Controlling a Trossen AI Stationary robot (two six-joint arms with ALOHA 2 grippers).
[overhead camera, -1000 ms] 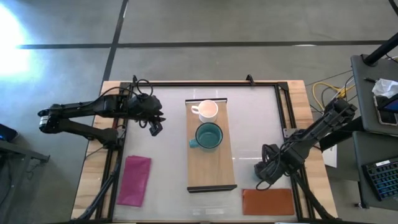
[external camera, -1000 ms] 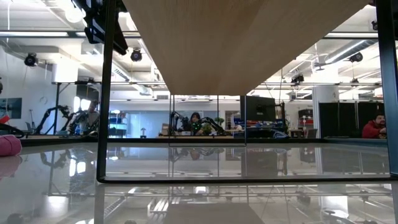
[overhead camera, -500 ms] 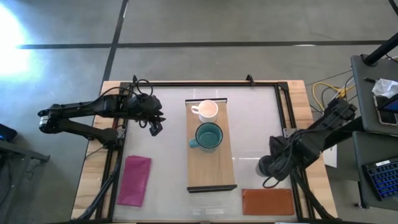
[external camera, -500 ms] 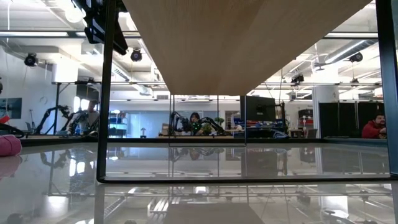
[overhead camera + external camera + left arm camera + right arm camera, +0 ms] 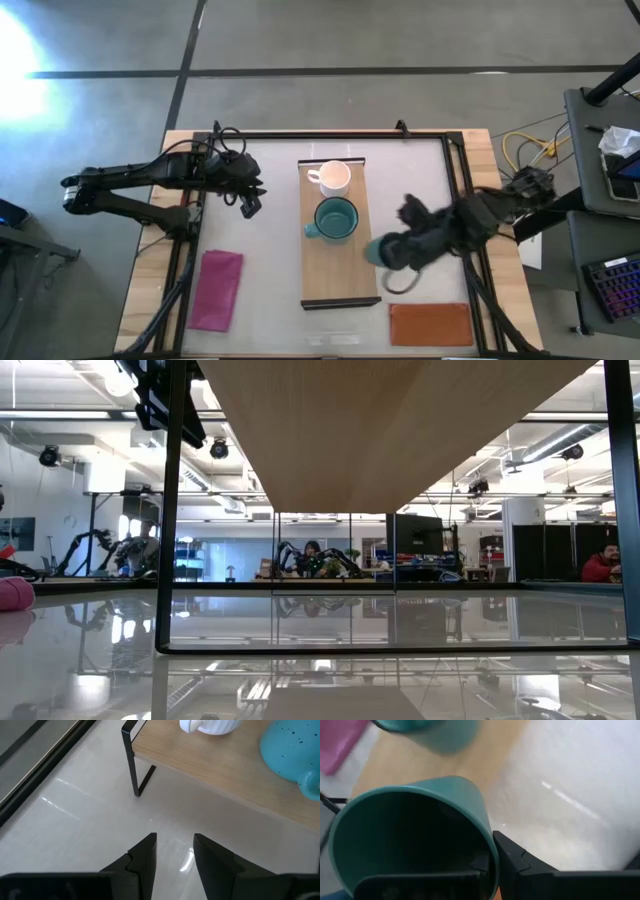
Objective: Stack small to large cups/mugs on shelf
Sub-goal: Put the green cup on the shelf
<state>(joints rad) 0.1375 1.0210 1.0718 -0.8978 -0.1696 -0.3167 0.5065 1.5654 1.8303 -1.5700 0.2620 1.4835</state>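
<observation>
The light-wood shelf (image 5: 340, 280) stands mid-table on dark legs. On it a white mug (image 5: 334, 177) sits at the far end, with a teal mug (image 5: 335, 218) just in front of it; both also show in the left wrist view (image 5: 212, 725) (image 5: 292, 750). My right gripper (image 5: 395, 252) is shut on the dark green mug (image 5: 377, 250) at the shelf's right edge. My left gripper (image 5: 250, 205) is open and empty, left of the shelf's far end, above the table. My right gripper holds the dark green mug by its wall at the rim (image 5: 487, 847), one finger inside the mug and one finger (image 5: 520, 862) outside. The mug's mouth faces back toward the wrist. The mug is clear of the table, beside the shelf's right edge.
A magenta cloth (image 5: 217, 290) lies at the near left and a reddish-brown mat (image 5: 431, 323) at the near right. The near half of the shelf top is bare wood. The low view shows the shelf's underside (image 5: 390, 430) and legs.
My right gripper has swung quickly from the table's near right toward the left, to the shelf's right edge, carrying the dark green mug with it.
</observation>
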